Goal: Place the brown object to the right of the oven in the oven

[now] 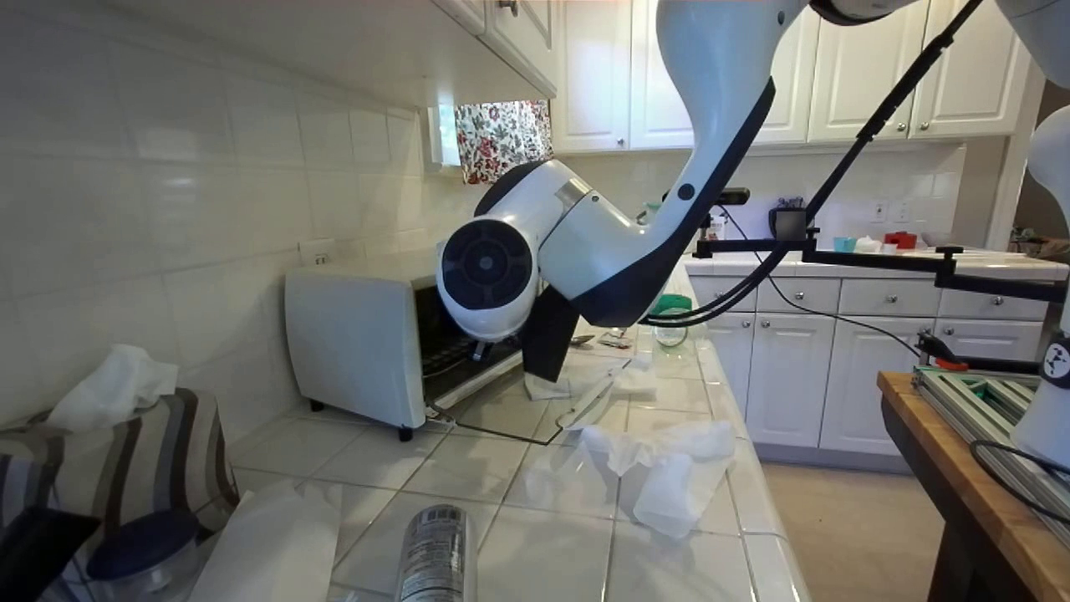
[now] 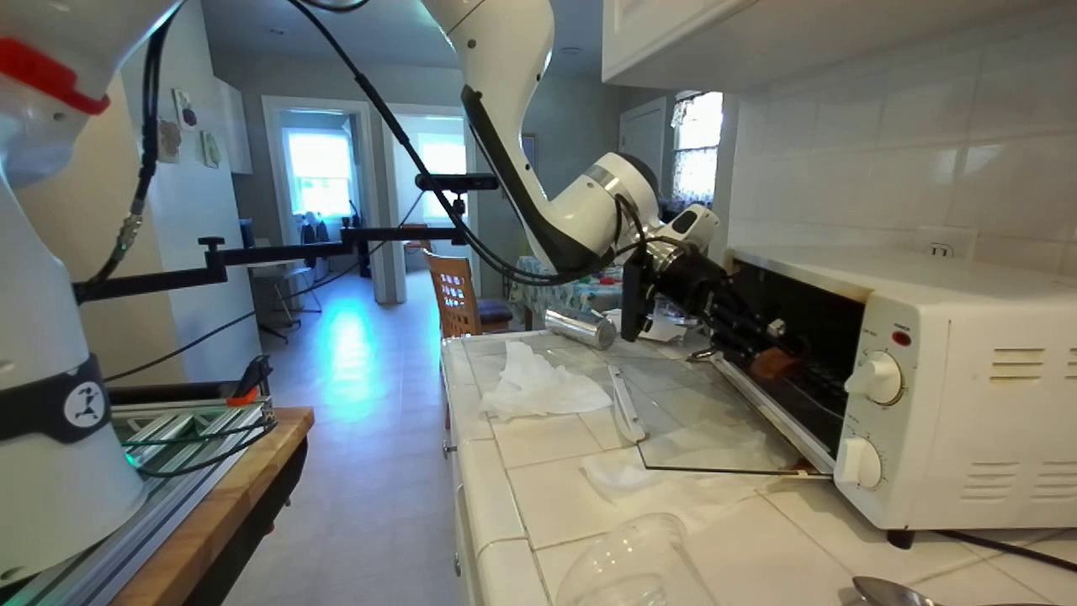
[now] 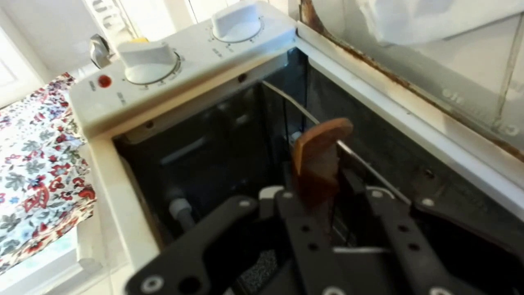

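The claw (image 3: pixel 325 190), partly closed, grips the rounded brown piece (image 3: pixel 317 162) inside the front opening of the white toaster oven (image 2: pixel 951 404), whose glass door (image 2: pixel 711 433) is lowered in front of it.

In both exterior views, a white robot arm (image 1: pixel 598 242) slopes down to its bent wrist (image 1: pixel 486 263); the black hand (image 3: pixel 325 192) tilts downward, its two fingers (image 3: pixel 295 219) set partway apart in a grip.

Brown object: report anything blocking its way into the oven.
Nothing visible. The door is lowered; the claw holds the brown object at the mouth of the oven. A rod passes behind the object in the wrist view; contact unclear.
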Controlling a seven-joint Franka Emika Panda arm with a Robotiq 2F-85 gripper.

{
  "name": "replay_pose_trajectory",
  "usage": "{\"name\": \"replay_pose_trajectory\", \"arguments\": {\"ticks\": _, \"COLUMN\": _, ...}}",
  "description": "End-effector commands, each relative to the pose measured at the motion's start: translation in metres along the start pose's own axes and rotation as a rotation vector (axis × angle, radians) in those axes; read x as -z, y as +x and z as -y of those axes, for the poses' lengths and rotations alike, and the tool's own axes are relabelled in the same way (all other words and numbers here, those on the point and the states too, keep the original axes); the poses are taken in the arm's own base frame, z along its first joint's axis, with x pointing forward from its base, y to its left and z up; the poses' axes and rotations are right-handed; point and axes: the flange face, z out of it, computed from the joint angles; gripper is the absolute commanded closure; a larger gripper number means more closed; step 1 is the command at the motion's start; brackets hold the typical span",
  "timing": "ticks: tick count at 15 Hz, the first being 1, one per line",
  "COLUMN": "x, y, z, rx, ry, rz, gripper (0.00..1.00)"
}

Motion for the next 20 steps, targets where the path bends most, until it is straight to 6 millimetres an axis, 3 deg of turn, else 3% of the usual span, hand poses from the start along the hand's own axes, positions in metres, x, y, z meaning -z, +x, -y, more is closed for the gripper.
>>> {"name": "replay_pose_trajectory", "arguments": {"ticks": 1, "x": -0.005, "y": 0.008, "z": 0.011, "rx": -0.079, "ry": -0.077, "rz": -0.061, "gripper": 0.93}}
{"name": "replay_pose_trajectory", "arguments": {"ticks": 7, "x": -0.008, "y": 0.012, "z": 0.018, "rx": -0.159, "ry": -0.136, "rz": -0.124, "gripper": 0.93}}
{"name": "replay_pose_trajectory", "arguments": {"ticks": 18, "x": -0.012, "y": 0.02, "z": 0.021, "rx": -0.21, "ry": 0.093, "rz": -0.168, "gripper": 0.93}}
{"name": "replay_pose_trajectory", "arguments": {"ticks": 19, "x": -0.012, "y": 0.021, "z": 0.021, "rx": -0.209, "ry": 0.1, "rz": -0.167, "gripper": 0.65}}
{"name": "replay_pose_trajectory", "arguments": {"ticks": 20, "x": -0.012, "y": 0.022, "z": 0.021, "rx": -0.212, "ry": 0.1, "rz": -0.162, "gripper": 0.48}}
